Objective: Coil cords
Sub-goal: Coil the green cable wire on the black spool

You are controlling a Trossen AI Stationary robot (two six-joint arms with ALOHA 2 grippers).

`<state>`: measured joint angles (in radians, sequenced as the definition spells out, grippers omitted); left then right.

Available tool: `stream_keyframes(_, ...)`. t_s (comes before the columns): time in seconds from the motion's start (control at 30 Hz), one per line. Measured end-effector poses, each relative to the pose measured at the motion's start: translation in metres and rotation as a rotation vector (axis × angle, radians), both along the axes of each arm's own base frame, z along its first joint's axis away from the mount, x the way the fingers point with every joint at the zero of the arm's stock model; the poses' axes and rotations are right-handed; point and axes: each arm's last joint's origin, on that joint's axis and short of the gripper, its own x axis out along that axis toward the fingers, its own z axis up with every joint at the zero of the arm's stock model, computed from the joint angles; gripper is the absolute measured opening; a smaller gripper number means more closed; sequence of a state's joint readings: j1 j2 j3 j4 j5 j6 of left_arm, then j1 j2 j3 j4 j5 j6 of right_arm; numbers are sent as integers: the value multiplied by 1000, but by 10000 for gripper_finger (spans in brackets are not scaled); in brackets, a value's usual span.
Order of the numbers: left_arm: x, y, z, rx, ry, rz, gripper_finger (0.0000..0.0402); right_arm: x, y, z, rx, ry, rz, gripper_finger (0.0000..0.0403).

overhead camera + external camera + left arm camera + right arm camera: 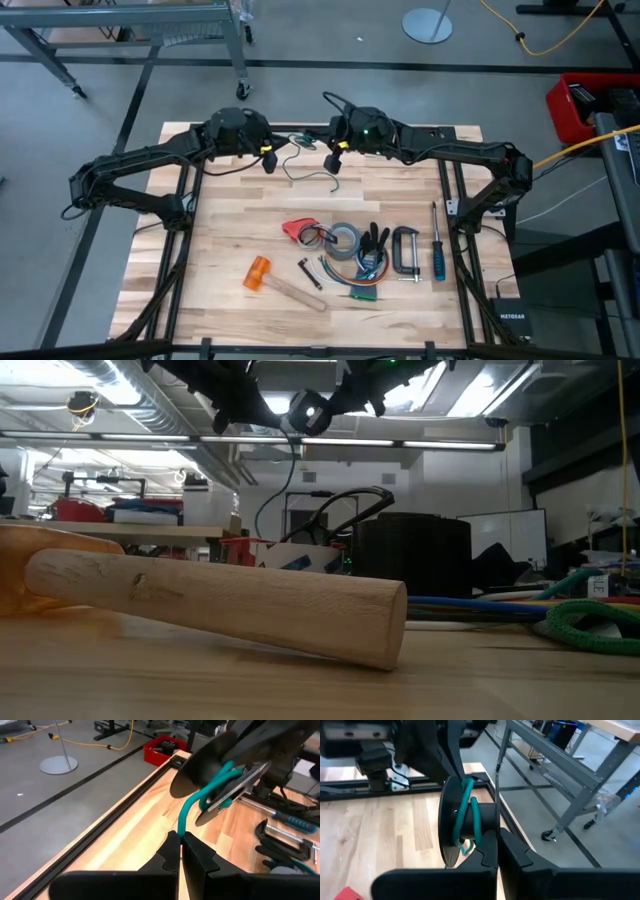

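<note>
Two grippers meet at the table's far edge, mid-wind: left gripper (179,851) pinches the cord (186,815) shut; right gripper (496,847), also clamped, holds the spool (451,815) w/ wraps. Next: keep tension, guide slack (310,172) round.

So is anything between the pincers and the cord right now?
Nothing visible at the left one. The left pincer is shut on the teal cord, and the right pincer is shut on the rim of the black spool, not on the cord.
</note>
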<state>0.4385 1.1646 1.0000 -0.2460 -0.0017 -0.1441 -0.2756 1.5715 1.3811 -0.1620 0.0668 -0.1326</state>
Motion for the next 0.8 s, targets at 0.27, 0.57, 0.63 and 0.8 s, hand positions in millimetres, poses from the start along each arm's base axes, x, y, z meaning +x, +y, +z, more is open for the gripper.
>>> stream_keyframes(0.27, 2, -4, 0, 16, 8, -27, 0, 3, 0, 8, -12, -91, 40, 1)
stream_keyframes(0.57, 5, -11, 2, 61, 9, -76, 0, 4, 0, 26, -33, -159, 43, 1)
stream_keyframes(0.63, 6, -12, 4, 72, 1, -80, 0, 4, 0, 32, -42, -186, 44, 1)
stream_keyframes(0.8, 8, -11, 9, 105, -51, -83, 0, 4, 0, 46, -61, -241, 44, 1)
